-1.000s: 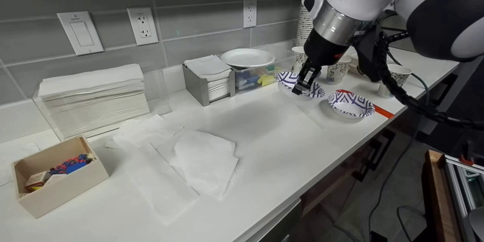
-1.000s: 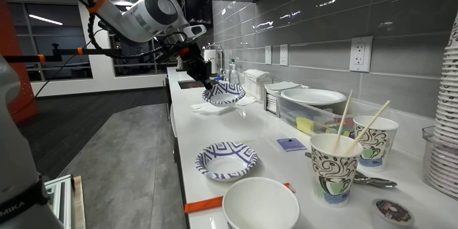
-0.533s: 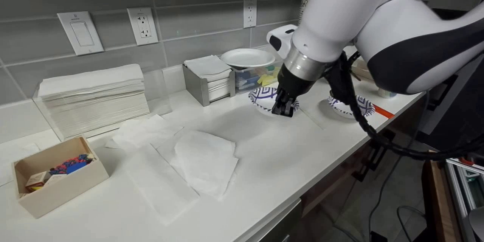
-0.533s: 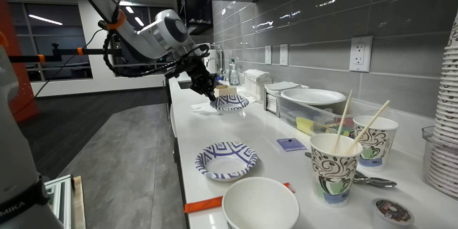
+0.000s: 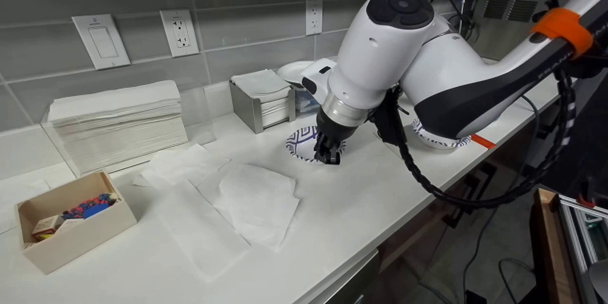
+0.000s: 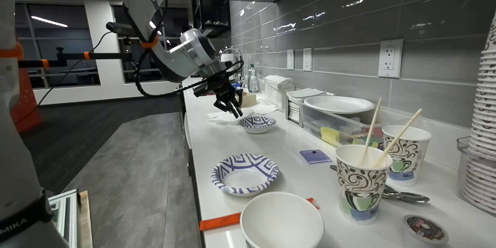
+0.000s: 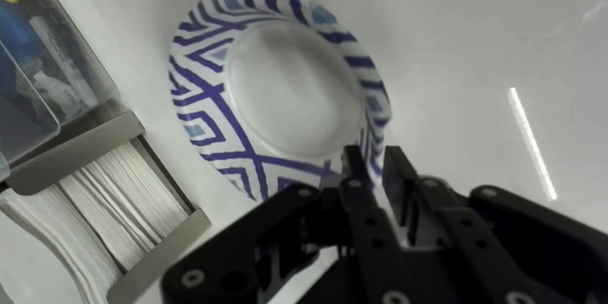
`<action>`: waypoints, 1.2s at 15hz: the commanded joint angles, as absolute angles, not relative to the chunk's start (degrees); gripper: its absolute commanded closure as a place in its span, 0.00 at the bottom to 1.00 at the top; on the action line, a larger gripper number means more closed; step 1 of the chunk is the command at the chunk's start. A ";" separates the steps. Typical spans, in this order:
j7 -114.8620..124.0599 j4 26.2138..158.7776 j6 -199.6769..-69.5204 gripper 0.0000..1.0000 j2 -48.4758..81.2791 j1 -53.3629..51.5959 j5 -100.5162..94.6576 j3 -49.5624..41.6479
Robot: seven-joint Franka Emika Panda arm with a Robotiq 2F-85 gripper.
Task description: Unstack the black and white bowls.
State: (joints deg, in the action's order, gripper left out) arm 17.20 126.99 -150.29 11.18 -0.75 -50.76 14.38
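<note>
Bowls (image 6: 245, 175) (image 6: 257, 124), 2: shallow, white, blue-purple geometric pattern.

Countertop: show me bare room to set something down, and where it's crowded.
Free: the counter between the loose napkins, the patterned bowl by the gripper and the front edge; also between the wooden box and those napkins. Crowded: the end with the second bowl, paper cups and cutlery; the back with napkin holder and plastic bin.

In my wrist view, upper centre, the bowl (image 7: 285, 88) is white with violet lines and pale-blue patches. My tool (image 7: 373, 156) is black.
</note>
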 commanded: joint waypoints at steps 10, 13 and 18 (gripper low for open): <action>15.16 129.33 -127.89 0.00 -8.09 -5.98 -13.76 13.24; 19.96 130.63 -124.16 0.00 -12.69 -5.65 -10.33 11.84; 18.48 130.49 -124.64 0.00 -13.43 -5.32 -5.98 10.77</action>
State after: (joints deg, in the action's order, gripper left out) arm 18.48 130.63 -124.79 -13.49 -5.10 -5.89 10.98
